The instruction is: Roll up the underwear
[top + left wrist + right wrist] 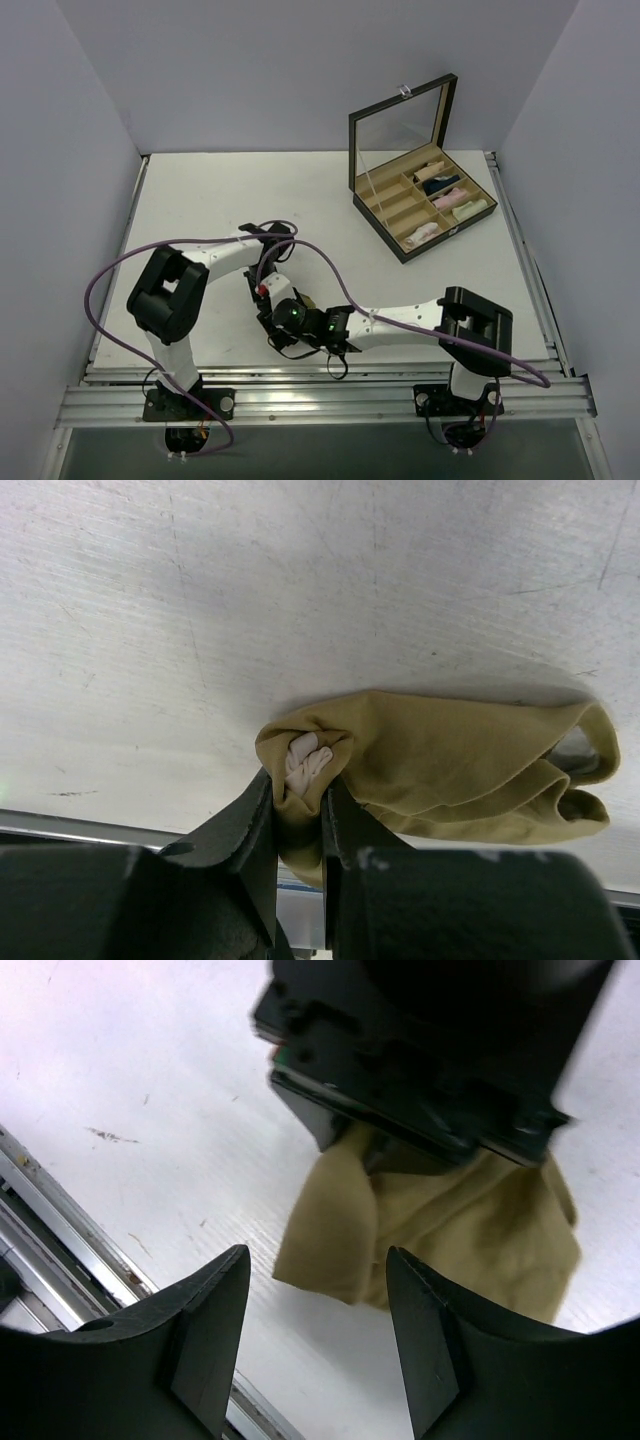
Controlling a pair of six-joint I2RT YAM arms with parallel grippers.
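Note:
The tan-beige underwear lies bunched on the white table, one end folded into a tight wad with a white bit of cloth showing inside. My left gripper is shut on that wad. In the right wrist view the same tan underwear hangs out from under the left gripper's black body. My right gripper stands open just short of the cloth's loose edge, with nothing between its fingers. From above, the left gripper and right gripper meet near the table's front centre and hide the cloth.
An open black box with a raised glass lid stands at the back right. Its compartments hold several rolled cloths, among them a dark navy roll and a mint-green roll. The metal rail of the table's front edge runs close by.

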